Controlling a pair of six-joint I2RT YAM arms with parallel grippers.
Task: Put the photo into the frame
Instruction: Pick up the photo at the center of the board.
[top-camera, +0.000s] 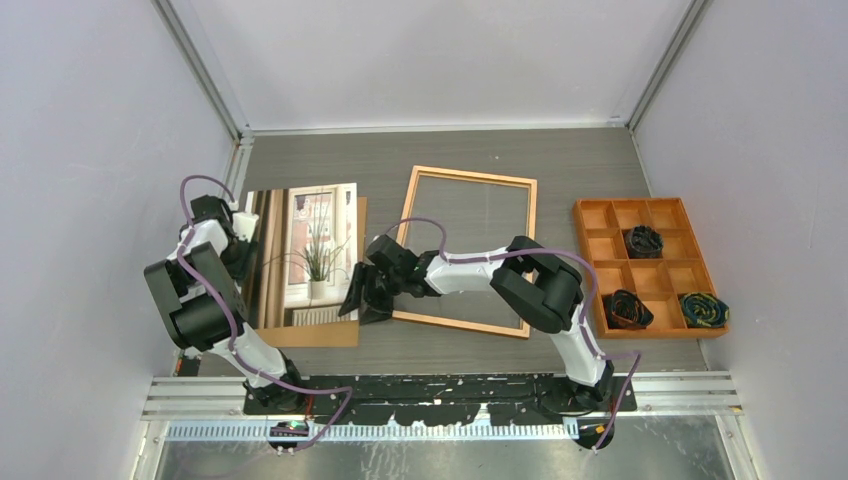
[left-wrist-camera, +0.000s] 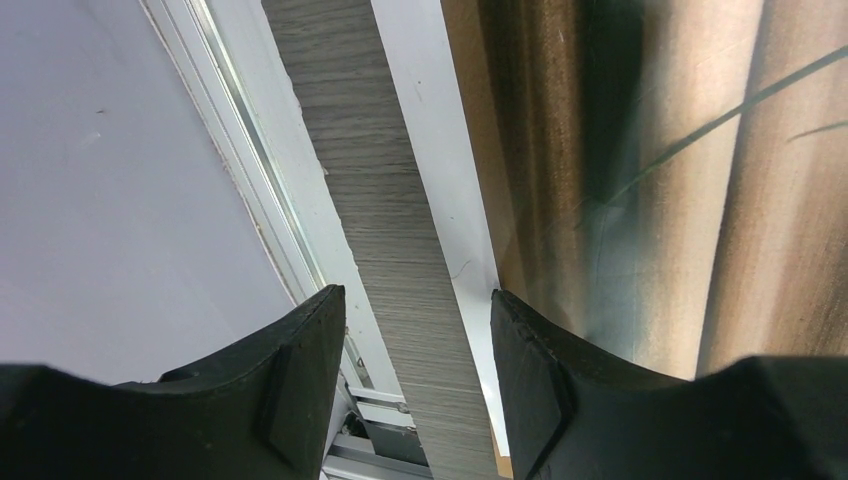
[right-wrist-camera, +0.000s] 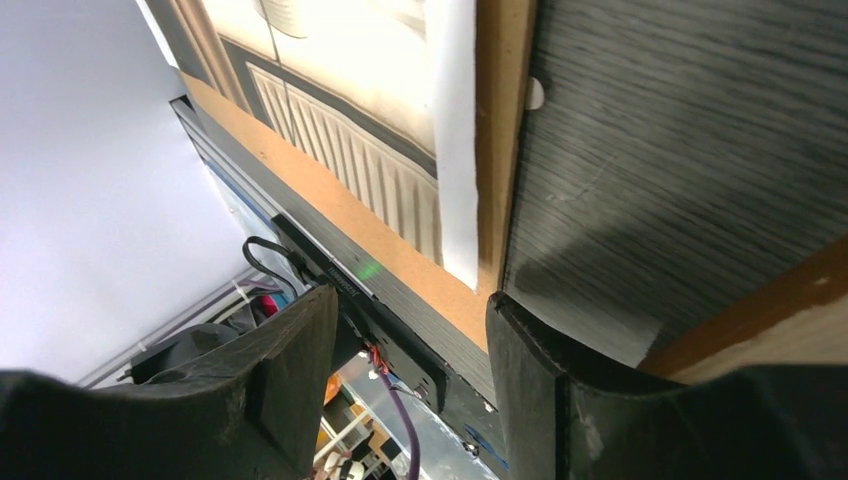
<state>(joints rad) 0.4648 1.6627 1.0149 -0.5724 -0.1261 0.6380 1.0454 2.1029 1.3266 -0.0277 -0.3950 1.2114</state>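
Note:
The photo (top-camera: 305, 250) lies face up at the left on a plain brown backing board (top-camera: 320, 336). The frame (top-camera: 475, 175) lies flat in the middle of the table, to the photo's right. My left gripper (top-camera: 243, 238) is open at the photo's left edge. In the left wrist view its jaws (left-wrist-camera: 415, 385) stand wide over bare table, the right one over the photo's white border (left-wrist-camera: 430, 150). My right gripper (top-camera: 362, 298) is open and empty between the photo's near right corner and the frame. The right wrist view (right-wrist-camera: 410, 385) shows the photo (right-wrist-camera: 340, 120), the board (right-wrist-camera: 500, 150) and the frame's corner (right-wrist-camera: 770, 315).
An orange compartment tray (top-camera: 628, 201) stands at the right with three dark coiled items (top-camera: 643, 240) in it. White walls close in the table on the left, back and right. The left wall rail (left-wrist-camera: 270, 180) runs close beside my left gripper.

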